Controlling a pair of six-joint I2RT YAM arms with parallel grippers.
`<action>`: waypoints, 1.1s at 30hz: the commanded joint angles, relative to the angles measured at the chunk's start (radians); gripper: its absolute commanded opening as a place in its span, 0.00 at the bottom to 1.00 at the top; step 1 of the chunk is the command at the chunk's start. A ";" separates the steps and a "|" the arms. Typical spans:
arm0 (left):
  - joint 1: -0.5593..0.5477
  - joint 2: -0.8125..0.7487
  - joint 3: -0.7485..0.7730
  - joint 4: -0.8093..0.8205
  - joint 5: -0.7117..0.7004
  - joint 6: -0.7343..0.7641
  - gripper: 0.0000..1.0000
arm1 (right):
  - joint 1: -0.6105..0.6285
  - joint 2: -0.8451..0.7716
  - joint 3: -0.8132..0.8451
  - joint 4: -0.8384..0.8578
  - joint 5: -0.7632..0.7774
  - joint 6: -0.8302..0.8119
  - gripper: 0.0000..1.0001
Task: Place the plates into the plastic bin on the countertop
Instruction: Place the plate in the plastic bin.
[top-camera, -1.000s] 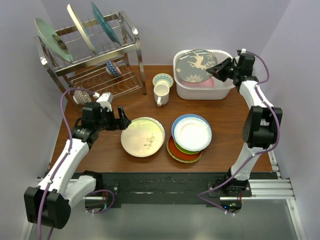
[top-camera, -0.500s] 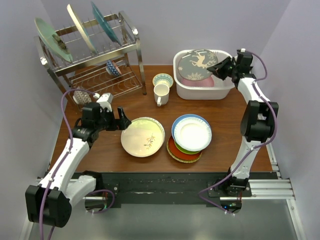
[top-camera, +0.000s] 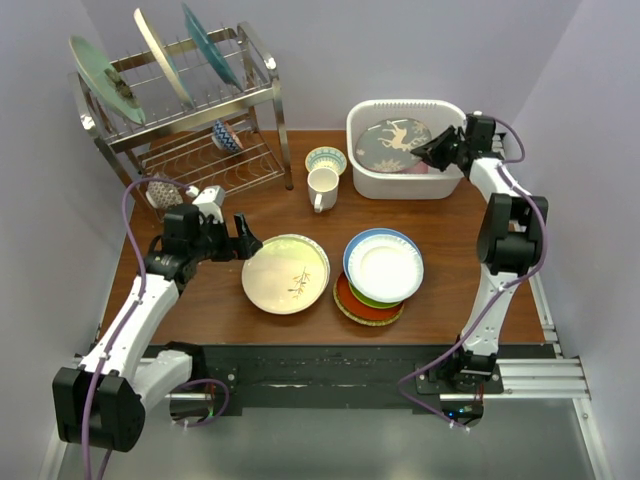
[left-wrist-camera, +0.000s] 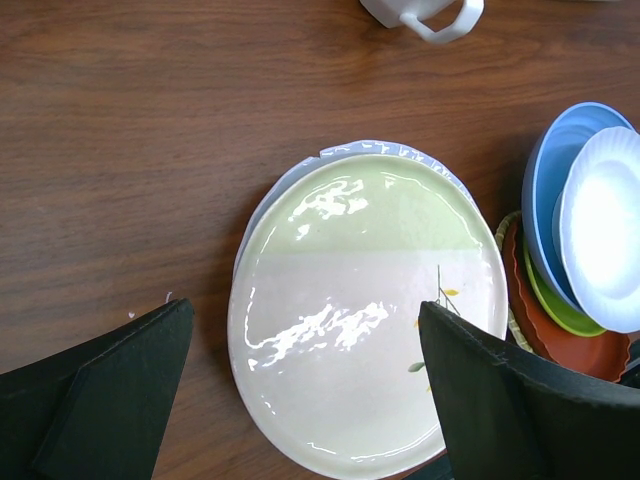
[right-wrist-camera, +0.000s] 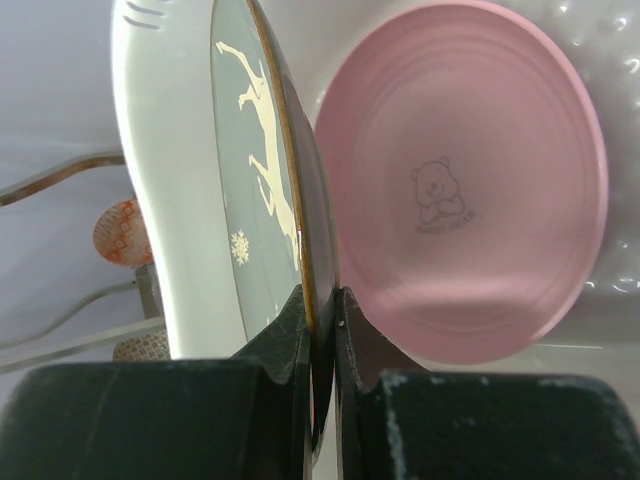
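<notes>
Top external: wood-grain countertop (top-camera: 452, 245), lilac walls (top-camera: 400, 50)

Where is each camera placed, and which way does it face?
Top view: above and behind the arms, looking down on the table; both arms show.
Left wrist view: on the left arm, looking down at the cream plate; the open left fingers show.
Right wrist view: on the right arm, looking into the bin; the right fingers pinch the deer plate, pink plate behind.
Shared: top and right wrist views both show the deer plate.
</notes>
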 joint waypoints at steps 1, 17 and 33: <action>0.014 0.001 -0.010 0.038 0.028 0.001 1.00 | -0.004 -0.025 0.072 0.071 -0.022 -0.001 0.00; 0.017 0.009 -0.011 0.040 0.031 0.001 1.00 | 0.010 0.019 0.099 0.014 -0.017 -0.060 0.08; 0.020 0.007 -0.008 0.037 0.031 0.002 1.00 | 0.020 0.002 0.085 -0.015 -0.007 -0.081 0.51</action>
